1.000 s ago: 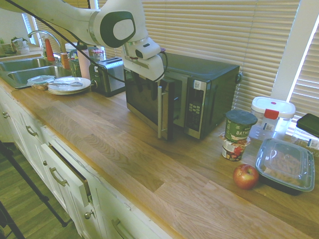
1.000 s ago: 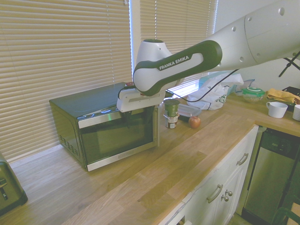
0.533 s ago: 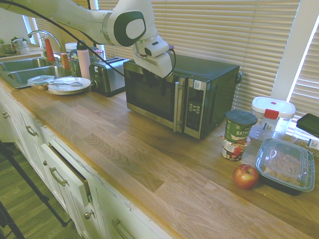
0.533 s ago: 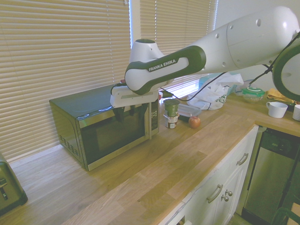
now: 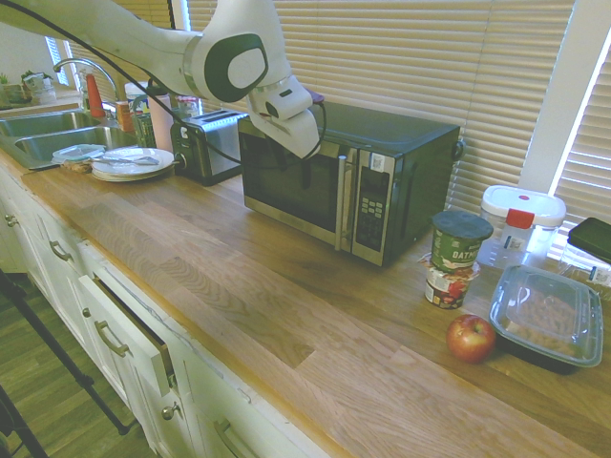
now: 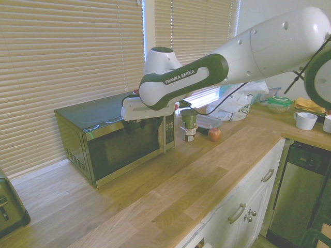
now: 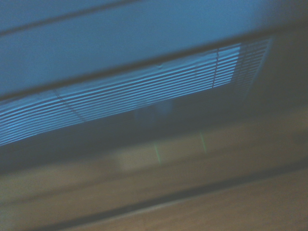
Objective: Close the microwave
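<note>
The microwave [image 5: 401,162] stands at the back of the wooden counter [image 5: 239,286], black with a steel front. Its dark glass door [image 5: 286,186] sits flush with the front, and the silver bar handle [image 5: 342,202] stands beside the button panel [image 5: 372,205]. My gripper [image 5: 304,155] hangs against the door's upper part, close to the handle. From the other side the gripper [image 6: 135,126] shows at the microwave's [image 6: 103,150] top front edge. The wrist view is blurred: dark door glass [image 7: 144,91] mirrors the blinds, above wood [image 7: 216,207].
A chrome toaster [image 5: 205,145], plates [image 5: 132,162] and a sink [image 5: 48,134] lie left of the microwave. To its right are stacked cans [image 5: 456,250], an apple [image 5: 471,337], a lidded food tray [image 5: 546,317] and a white container [image 5: 520,218]. A drawer [image 5: 134,334] stands ajar below.
The microwave door swung from ajar to flush with the front under my gripper's push. Since half a second ago the hand has drawn back slightly and turned.
</note>
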Controlling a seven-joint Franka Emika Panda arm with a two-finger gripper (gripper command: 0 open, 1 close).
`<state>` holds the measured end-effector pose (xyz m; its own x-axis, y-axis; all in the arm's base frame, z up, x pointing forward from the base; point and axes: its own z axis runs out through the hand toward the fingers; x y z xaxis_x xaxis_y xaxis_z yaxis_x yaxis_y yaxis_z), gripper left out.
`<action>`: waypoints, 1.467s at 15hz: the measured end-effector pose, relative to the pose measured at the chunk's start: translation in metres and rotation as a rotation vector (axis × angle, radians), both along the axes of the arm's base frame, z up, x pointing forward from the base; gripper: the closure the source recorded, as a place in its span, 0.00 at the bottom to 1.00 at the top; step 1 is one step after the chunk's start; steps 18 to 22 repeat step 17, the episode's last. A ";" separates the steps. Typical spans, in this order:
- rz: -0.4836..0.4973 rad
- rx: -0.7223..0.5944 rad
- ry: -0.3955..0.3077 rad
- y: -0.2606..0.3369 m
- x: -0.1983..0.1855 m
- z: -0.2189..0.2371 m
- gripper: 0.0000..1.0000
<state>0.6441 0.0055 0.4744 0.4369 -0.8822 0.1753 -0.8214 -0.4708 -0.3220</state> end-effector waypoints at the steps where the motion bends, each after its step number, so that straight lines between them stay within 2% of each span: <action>1: 0.011 0.007 0.011 0.001 -0.015 0.000 0.00; 7: 0.064 -0.005 0.102 -0.001 -0.112 -0.025 0.00; 10: 0.080 -0.025 0.140 -0.003 -0.145 -0.023 0.00; 16: 0.098 -0.054 0.217 -0.005 -0.177 -0.026 0.00; 22: 0.101 -0.055 0.220 -0.005 -0.181 -0.027 0.00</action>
